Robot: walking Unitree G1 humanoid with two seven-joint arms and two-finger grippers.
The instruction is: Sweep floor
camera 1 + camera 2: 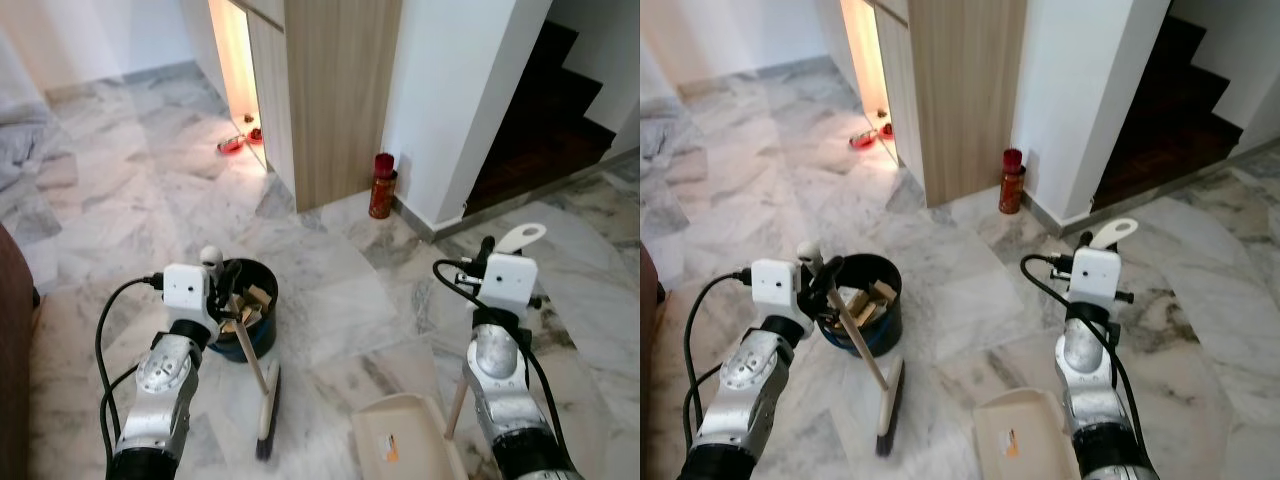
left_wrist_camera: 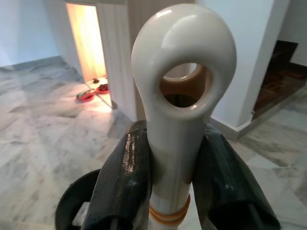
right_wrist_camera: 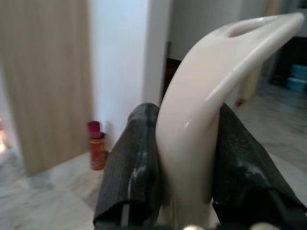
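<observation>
Broom (image 1: 262,385) is held by its white loop handle, clamped in the left pincer (image 2: 172,158); its shaft slants down and forward-right to the bristle head on the marble floor (image 1: 330,300), beside the black bin (image 1: 262,300). Dustpan (image 1: 405,440) lies just right of the bristles, its upright handle clamped in the right pincer (image 3: 187,167).
</observation>
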